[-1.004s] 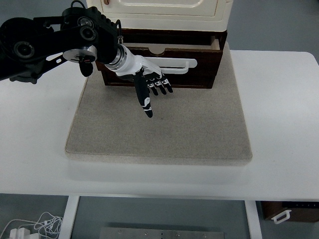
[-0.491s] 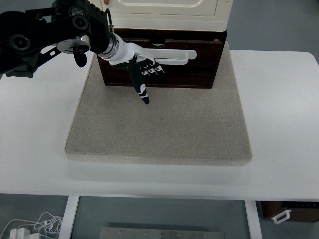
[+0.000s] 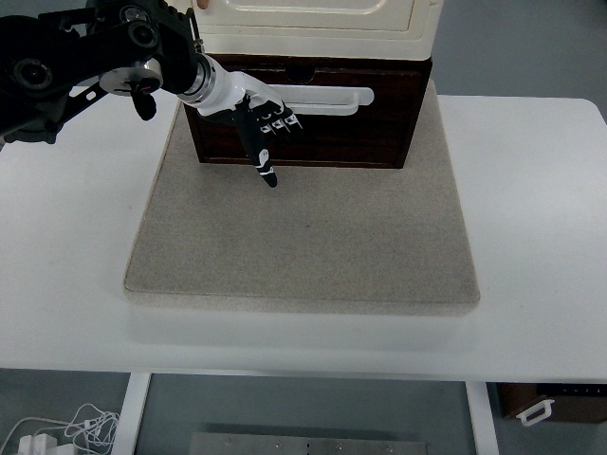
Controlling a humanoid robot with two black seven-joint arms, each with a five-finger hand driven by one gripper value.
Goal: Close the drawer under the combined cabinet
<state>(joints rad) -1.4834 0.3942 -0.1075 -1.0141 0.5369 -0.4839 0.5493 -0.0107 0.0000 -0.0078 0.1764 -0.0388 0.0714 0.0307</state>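
White tabletop [image 3: 541, 218] fills most of what we see from above, and on it lies a square grey mat [image 3: 303, 237]. At the far end of the mat stands the cabinet [image 3: 318, 14], a cream upper part over a dark wooden base. The drawer [image 3: 313, 128] sits in that base; its dark brown front carries a long white handle [image 3: 327, 98] running across it. From this steep angle the drawer front looks level with the base, with almost no gap showing above it.

We reach in from the left edge with our left arm [image 3: 85, 62], black and jointed, ending in a white wrist. Our left hand [image 3: 258, 118] lies against the left half of the drawer front, just below the handle's left end. Its fingers [image 3: 281, 124] are open and extended, their tips toward the wood, while one black digit [image 3: 263, 161] sticks out straight toward us and hangs over the mat's far edge. The hand grips nothing; the handle passes beside it and we cannot tell if the two touch.

Below the table's near edge we see a white leg [image 3: 133, 412], a tangle of white cable [image 3: 66, 431] on the floor at bottom left, and part of a dark box with a white handle [image 3: 545, 408] at bottom right.
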